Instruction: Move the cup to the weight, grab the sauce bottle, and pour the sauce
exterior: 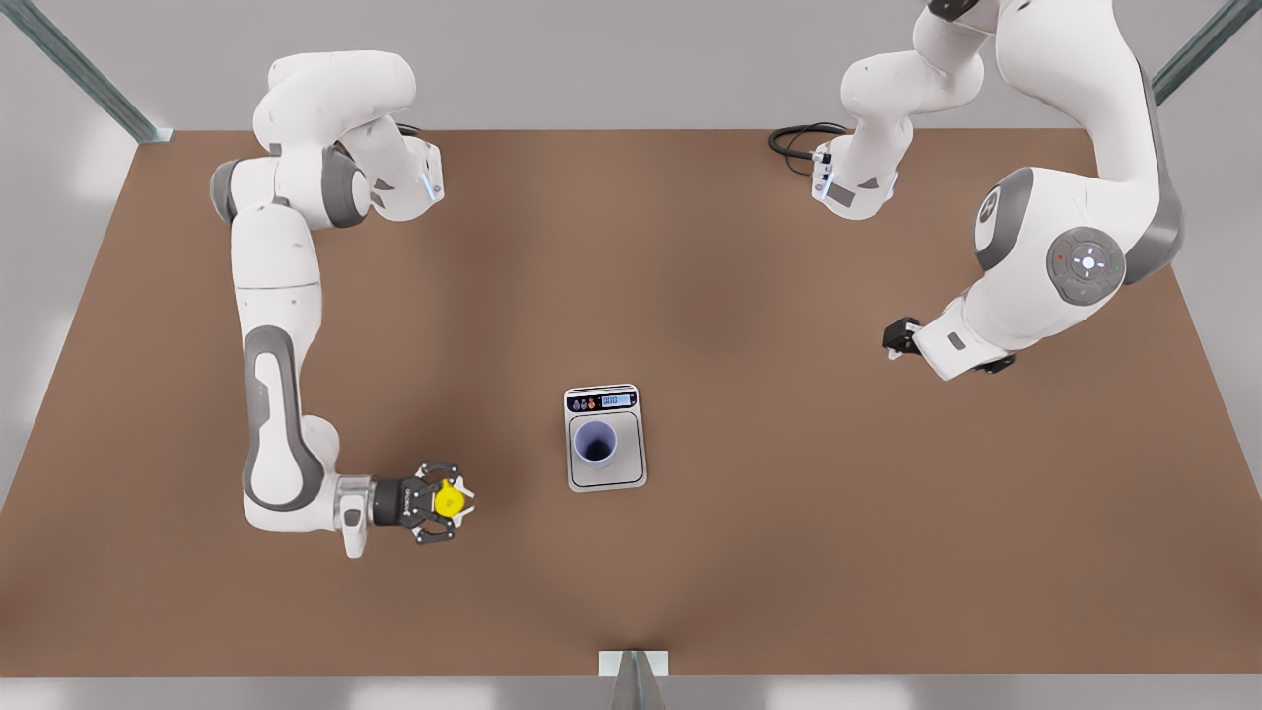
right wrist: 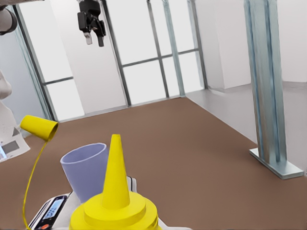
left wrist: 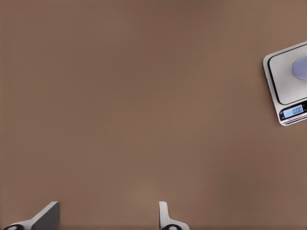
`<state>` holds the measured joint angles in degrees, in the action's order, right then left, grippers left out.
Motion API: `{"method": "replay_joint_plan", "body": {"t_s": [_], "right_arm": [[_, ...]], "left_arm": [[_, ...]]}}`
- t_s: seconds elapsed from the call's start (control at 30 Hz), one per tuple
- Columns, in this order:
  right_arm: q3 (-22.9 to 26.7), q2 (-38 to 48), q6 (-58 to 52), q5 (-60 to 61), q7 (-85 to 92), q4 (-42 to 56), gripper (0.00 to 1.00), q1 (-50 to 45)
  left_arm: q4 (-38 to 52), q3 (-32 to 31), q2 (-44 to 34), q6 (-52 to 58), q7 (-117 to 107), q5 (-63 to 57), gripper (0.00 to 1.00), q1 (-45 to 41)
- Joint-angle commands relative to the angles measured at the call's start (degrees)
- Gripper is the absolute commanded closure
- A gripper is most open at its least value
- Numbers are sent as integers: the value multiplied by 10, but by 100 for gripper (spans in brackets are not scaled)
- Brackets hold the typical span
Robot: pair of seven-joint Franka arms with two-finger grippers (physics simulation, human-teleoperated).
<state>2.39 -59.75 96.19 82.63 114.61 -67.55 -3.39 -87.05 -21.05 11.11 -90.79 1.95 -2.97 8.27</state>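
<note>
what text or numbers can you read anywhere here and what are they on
"0.00": blue-lit readout on the weight, read in the left wrist view.
Marks by the weight's coloured buttons: too small to read.
Small white mark on the body of the right tool: too small to read.

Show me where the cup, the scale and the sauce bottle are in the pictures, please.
cup (exterior: pixel 596 443), front view, on its dark inside.
scale (exterior: pixel 604 400), front view, on its display strip.
sauce bottle (right wrist: pixel 116 170), right wrist view, on its pointed yellow nozzle.
</note>
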Motion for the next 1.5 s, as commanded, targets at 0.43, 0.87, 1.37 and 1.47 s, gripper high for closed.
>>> {"method": "replay_joint_plan", "body": {"t_s": [0.43,0.87,1.37,1.47], "right_arm": [[-25,-47,2,48,163,6,79,0],[-28,-47,-1,61,164,3,0,10],[-27,-44,-28,57,167,1,0,29],[-28,-44,-31,56,169,1,0,33]], "left_arm": [[1,-1,-1,3,-6,-4,0,-5],[4,0,2,0,-30,-5,0,-11],[4,0,2,2,-29,-5,0,-11],[4,0,2,2,-29,-5,0,-12]]}}
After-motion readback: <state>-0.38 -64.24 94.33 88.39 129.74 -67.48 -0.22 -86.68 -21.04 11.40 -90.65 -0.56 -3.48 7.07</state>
